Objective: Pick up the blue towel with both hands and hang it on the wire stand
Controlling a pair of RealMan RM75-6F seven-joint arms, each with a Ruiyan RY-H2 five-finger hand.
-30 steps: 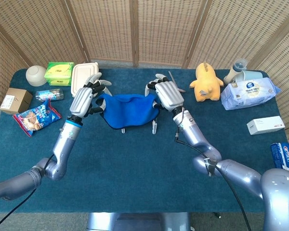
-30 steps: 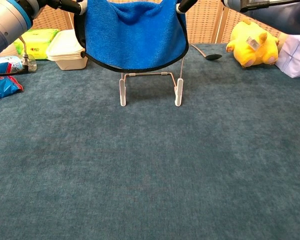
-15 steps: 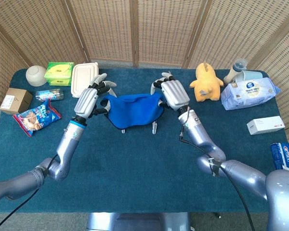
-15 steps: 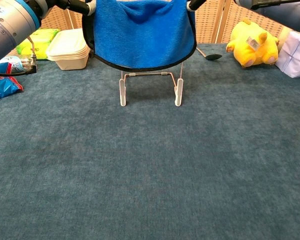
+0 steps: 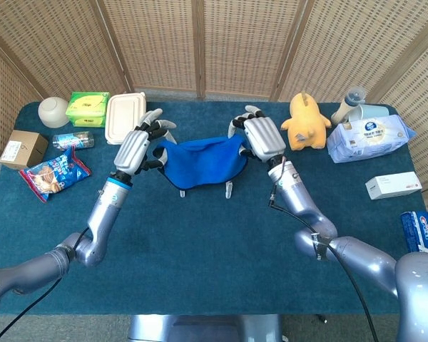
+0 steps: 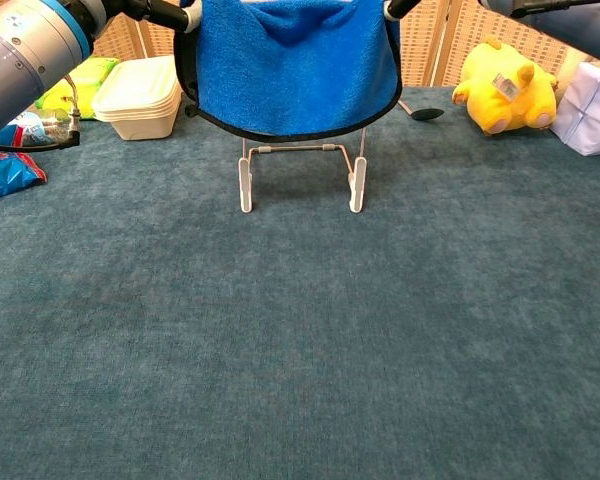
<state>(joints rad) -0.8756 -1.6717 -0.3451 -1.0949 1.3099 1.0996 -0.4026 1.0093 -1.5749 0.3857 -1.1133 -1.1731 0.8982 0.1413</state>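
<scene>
Left hand (image 5: 138, 147) and right hand (image 5: 262, 137) each pinch a corner of the blue towel (image 5: 200, 162), which sags mid-frame above the wire stand (image 6: 300, 175).

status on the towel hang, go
Left hand and right hand each hold a towel corner. Towel above stand. Nothing in the way.

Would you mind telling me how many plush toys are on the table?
1: a yellow plush toy at the table's far edge, right of the blue towel. Others could be hidden behind the packages.
</scene>
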